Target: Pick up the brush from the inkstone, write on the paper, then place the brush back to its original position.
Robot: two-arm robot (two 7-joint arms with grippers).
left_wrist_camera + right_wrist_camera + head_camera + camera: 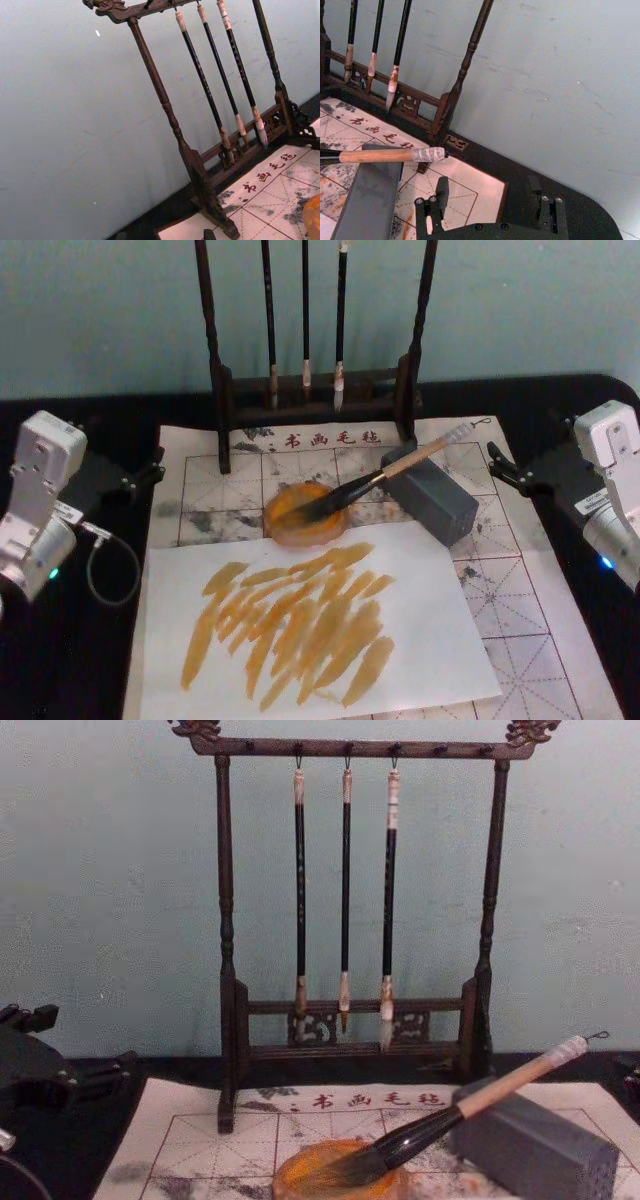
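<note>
Left gripper (155, 465): seen at the left edge of the black table (90, 660), just beside the left edge of the paper; its fingers are spread apart and nothing is held between them.
White sheet (300, 620): laid over the near left part of the paper and covered with slanting orange strokes.
Rack (215, 360): a dark wooden stand is set at the far edge of the paper, against the pale wall.
Thin brushes (305, 320): three are hung side by side from the rack's top bar, tips down.
Paper (500, 580): spread flat on the table; a red grid is printed on it, red characters are printed along its far edge, and grey smudges are seen on it.
Orange dish (305, 512): placed on the paper just beyond the white sheet, near the middle.
Brush (385, 475): laid at a slant, its dark tuft resting in the orange dish and its pale handle propped on the grey block, with the whitish capped end raised toward the far right.
Grey block (430, 498): set on the paper just to the right of the dish.
Right gripper (492, 462): seen at the right edge of the paper, near the brush's capped end but apart from it; its fingers (440, 192) are held wide apart and nothing is gripped.
</note>
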